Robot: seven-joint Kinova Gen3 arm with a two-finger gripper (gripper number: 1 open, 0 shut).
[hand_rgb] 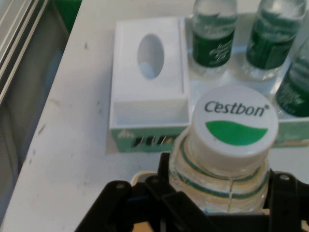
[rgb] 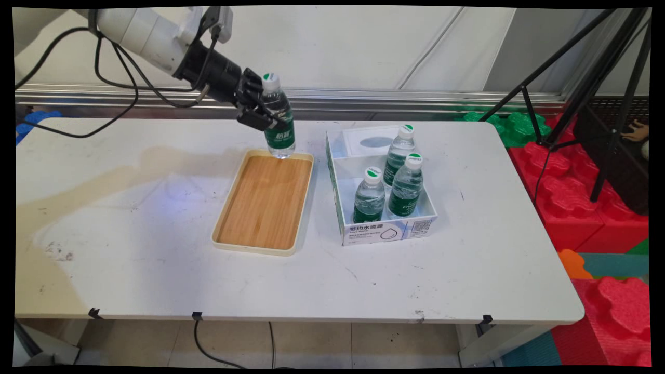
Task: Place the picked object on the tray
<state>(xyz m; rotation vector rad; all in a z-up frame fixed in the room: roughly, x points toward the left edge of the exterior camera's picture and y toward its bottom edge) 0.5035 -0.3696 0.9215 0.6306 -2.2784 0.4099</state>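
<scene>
My black gripper (rgb: 266, 115) is shut on a clear water bottle (rgb: 278, 118) with a green label and a white cap. The bottle hangs slightly tilted in the air over the far end of a wooden tray (rgb: 264, 205) with a cream rim. In the hand view the bottle's cap (hand_rgb: 235, 123), lettered Cestbon, sits just above the gripper (hand_rgb: 212, 208). Three more bottles (rgb: 370, 196) of the same kind stand in a white cardboard box (rgb: 387, 231) right of the tray.
The box's far compartment (rgb: 363, 140) has a lid with an oval hole (hand_rgb: 150, 55). A black tripod (rgb: 587, 78) and red and green foam blocks (rgb: 576, 197) stand beyond the table's right edge. Black cables (rgb: 111, 78) hang from the arm.
</scene>
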